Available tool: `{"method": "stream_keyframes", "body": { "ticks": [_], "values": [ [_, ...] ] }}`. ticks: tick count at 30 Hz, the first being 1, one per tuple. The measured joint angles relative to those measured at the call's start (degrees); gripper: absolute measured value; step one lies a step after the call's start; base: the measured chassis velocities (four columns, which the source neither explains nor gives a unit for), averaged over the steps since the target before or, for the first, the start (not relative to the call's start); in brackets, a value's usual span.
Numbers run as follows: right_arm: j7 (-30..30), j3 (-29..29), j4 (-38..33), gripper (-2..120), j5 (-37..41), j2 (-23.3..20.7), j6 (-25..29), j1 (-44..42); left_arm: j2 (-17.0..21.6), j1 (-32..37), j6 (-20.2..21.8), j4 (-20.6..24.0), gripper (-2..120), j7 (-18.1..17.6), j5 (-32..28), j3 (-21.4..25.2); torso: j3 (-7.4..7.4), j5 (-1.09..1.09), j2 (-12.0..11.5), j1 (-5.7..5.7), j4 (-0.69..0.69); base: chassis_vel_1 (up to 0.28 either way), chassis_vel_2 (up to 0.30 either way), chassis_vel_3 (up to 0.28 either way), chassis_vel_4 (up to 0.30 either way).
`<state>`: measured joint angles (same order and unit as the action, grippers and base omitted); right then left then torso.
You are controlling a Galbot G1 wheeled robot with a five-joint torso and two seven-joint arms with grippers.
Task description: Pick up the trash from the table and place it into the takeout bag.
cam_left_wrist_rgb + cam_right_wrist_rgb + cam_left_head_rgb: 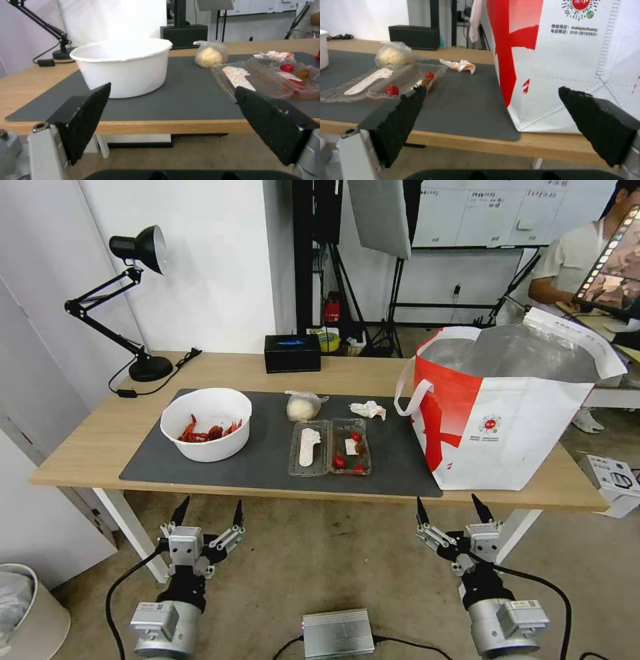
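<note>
Both claws, left claw (pixel 208 511) and right claw (pixel 450 507), hung wide open before the table (pixel 87 447); the stiff, light crayfish bowl (pixel 206 423) looked best gripped at its rim.

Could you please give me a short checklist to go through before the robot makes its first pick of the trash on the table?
1. Left gripper open and empty, held in front of the table edge: ok.
2. Right gripper open and empty, in front of the takeout bag: ok.
3. Takeout bag upright with its mouth open: ok.
4. White bowl, clamshell tray, knotted bag and tissue all lying apart on the grey mat: ok.
5. Room left inside the bag: cannot tell.
</note>
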<state>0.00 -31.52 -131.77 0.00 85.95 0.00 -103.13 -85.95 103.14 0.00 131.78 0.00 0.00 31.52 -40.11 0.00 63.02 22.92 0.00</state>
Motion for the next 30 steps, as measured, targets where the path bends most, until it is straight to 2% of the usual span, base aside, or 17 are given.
{"method": "stream_keyframes", "body": {
  "ticks": [26,29,30],
  "values": [
    [0.0,0.0,0.0,100,0.0,0.0,0.0,0.0,0.0,0.0,0.0,0.0,100,0.0,0.0,0.0,0.00,0.00,0.0,0.00,0.00,0.000,0.000,0.000,0.000],
    [-0.1,-0.6,-0.1,100,0.5,-0.5,0.0,-0.1,0.1,-0.4,-0.1,0.0,100,-0.1,-0.4,-0.1,0.00,0.02,0.0,0.00,0.01,0.000,0.000,0.000,0.000],
    [-0.4,-2.5,-0.8,100,2.0,-2.1,0.0,-0.5,0.5,-1.1,-0.4,-0.2,100,-0.6,-1.3,-0.5,0.00,0.01,0.0,0.00,0.03,0.000,0.000,0.000,0.000]
  ]
}}
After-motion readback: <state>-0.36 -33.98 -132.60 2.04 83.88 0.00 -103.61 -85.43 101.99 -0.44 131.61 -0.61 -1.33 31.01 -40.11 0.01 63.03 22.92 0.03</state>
